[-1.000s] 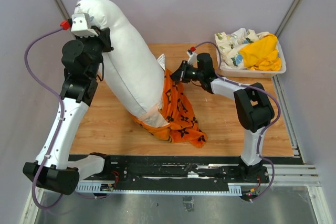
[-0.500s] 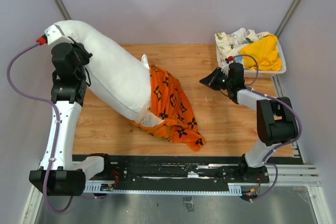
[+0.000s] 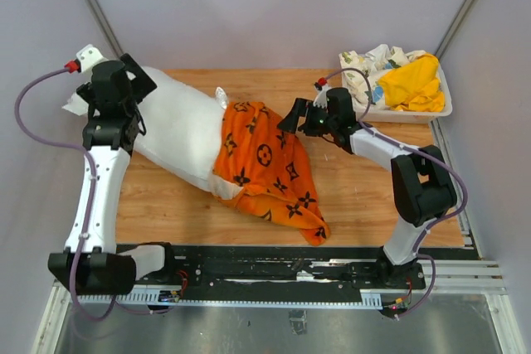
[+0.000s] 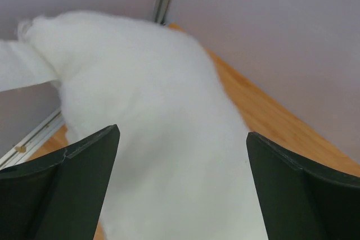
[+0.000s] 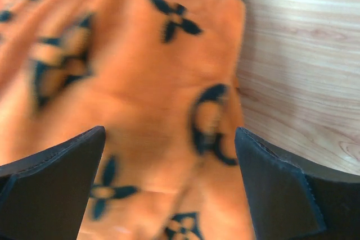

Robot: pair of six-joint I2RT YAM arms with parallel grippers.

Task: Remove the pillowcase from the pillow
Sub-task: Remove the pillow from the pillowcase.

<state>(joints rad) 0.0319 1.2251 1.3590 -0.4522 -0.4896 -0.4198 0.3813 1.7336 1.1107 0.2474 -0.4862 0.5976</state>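
Dropping from its raised pose of a second ago, the pillow point(image 3: 178, 126) is now lying across the left of the tabletop point(image 3: 365, 196), its right end sitting inside the pillowcase point(image 3: 265, 163). Your left claw point(image 4: 183, 144) is hanging apart over the pillow's far-left end. Your right claw point(image 5: 169, 139) is gaping above the pillowcase's far-right edge. You should be pinning the pillow, pinching only orange cloth and pulling rightward.

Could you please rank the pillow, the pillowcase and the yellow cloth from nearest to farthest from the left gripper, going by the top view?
1. pillow: at the left, just under the left gripper.
2. pillowcase: in the middle, over the pillow's right end.
3. yellow cloth: far right, in the white tray at the back corner.
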